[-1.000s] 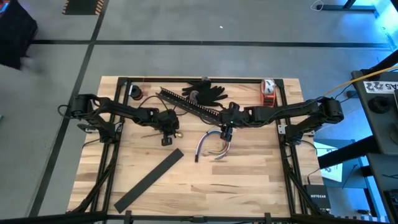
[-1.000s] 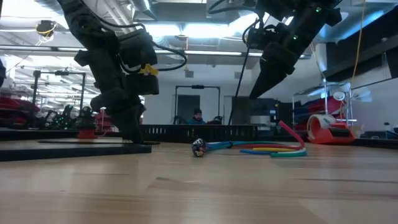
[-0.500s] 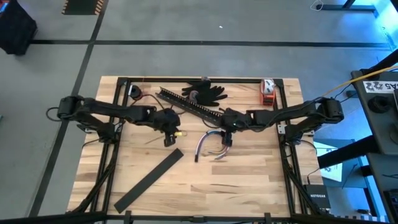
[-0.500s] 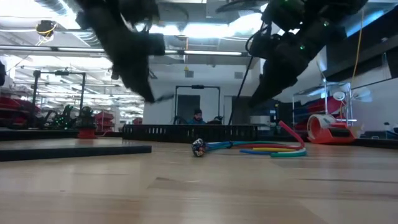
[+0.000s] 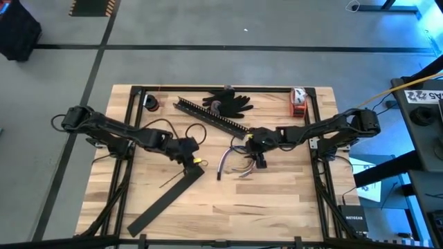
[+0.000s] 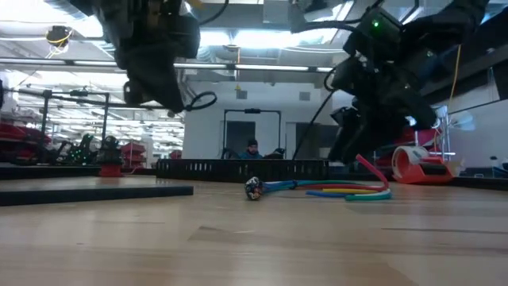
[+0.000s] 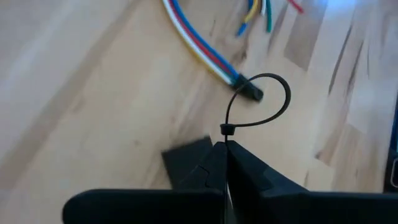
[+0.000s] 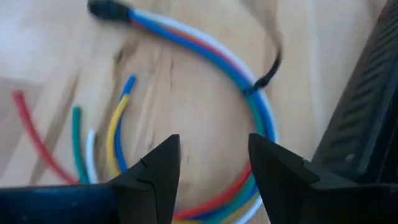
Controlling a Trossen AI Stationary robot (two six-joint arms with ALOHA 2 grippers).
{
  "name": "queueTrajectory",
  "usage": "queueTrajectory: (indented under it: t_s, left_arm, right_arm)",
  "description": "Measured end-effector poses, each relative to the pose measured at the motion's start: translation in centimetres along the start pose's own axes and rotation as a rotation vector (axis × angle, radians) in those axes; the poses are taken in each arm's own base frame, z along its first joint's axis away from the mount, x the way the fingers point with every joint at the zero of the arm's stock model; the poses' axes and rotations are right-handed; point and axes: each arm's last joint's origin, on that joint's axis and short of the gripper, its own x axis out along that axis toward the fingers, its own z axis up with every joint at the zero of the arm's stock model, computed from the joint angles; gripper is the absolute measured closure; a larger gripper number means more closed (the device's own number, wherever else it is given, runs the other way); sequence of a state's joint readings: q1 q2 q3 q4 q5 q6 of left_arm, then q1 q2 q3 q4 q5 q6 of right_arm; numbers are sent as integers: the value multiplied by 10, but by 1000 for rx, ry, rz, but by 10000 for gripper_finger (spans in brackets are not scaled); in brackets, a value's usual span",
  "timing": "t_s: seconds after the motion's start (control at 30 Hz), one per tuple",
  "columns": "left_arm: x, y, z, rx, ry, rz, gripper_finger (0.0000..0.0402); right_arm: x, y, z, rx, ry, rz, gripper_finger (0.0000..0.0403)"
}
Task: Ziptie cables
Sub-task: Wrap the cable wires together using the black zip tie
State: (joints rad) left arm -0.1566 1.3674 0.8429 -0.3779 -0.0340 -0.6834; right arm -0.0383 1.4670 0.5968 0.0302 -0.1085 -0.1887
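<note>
The cables (image 5: 235,162), a curved bundle of coloured wires with one black-capped end (image 7: 252,92), lie flat on the table's middle. The ziptie (image 7: 288,98) is bent into a small loop that stands out ahead of my left gripper (image 7: 225,147), which is shut on it above the table, left of the cables (image 7: 199,43). In the high view a thin tail (image 5: 172,178) trails from my left gripper (image 5: 190,160). My right gripper (image 8: 214,155) hangs open just above the cables (image 8: 249,87), touching nothing; the high view shows my right gripper (image 5: 259,158) at their right side. My left gripper pinches the ziptie right behind its small head (image 7: 227,130) between its two fingertips. The fingers slant down from the table's left. The loop juts forward from the tips, lifted clear of the table.
A long comb-slotted black bar (image 5: 211,116) lies slantwise at the far middle, black gloves (image 5: 228,102) behind it. A flat black strip (image 5: 163,202) lies near left, its upper end under my left gripper. A tape roll (image 5: 150,104) and an orange-white object (image 5: 297,102) sit at the far corners.
My left gripper has risen off the table with the ziptie, moved toward the near edge and rolled; the ziptie now hangs clear. My right gripper has sunk toward the cables, tipping further down, and stays open. The cables have not moved.
</note>
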Motion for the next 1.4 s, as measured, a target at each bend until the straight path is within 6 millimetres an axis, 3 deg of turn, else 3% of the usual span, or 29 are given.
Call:
queueTrajectory:
  t_s: [0.13, 0.27, 0.43, 0.5, 0.83, 1.0, 1.13, 1.3, 1.4]
  left_arm:
    - [0, -5, -3, -22, 2, -13, 401]
    - [0, -8, -2, 0, -22, -33, 401]
    - [1, -10, 0, 76, -48, -47, 401]
    - [1, -10, 1, 100, -58, -54, 401]
    - [1, -17, -6, 184, -31, -77, 401]
    - [1, -21, -9, 185, -25, -84, 401]
    - [0, -23, -11, 166, -32, -78, 401]
    - [0, -24, -11, 151, -62, -50, 401]
    - [0, -24, -11, 148, -81, -29, 401]
  right_arm:
    - [1, 15, 5, -42, -54, 165, 221]
    - [5, 36, 18, -251, -184, 206, 221]
    - [22, 55, 36, -448, -286, 21, 221]
    - [34, 55, 44, -446, -255, -33, 221]
    - [106, 44, 81, -470, 61, 68, 221]
    - [121, 28, 85, -428, 165, 148, 224]
    - [120, 15, 79, -332, 196, 213, 265]
    - [118, 5, 75, -221, 226, 225, 376]
    - [114, 3, 77, -164, 225, 220, 389]
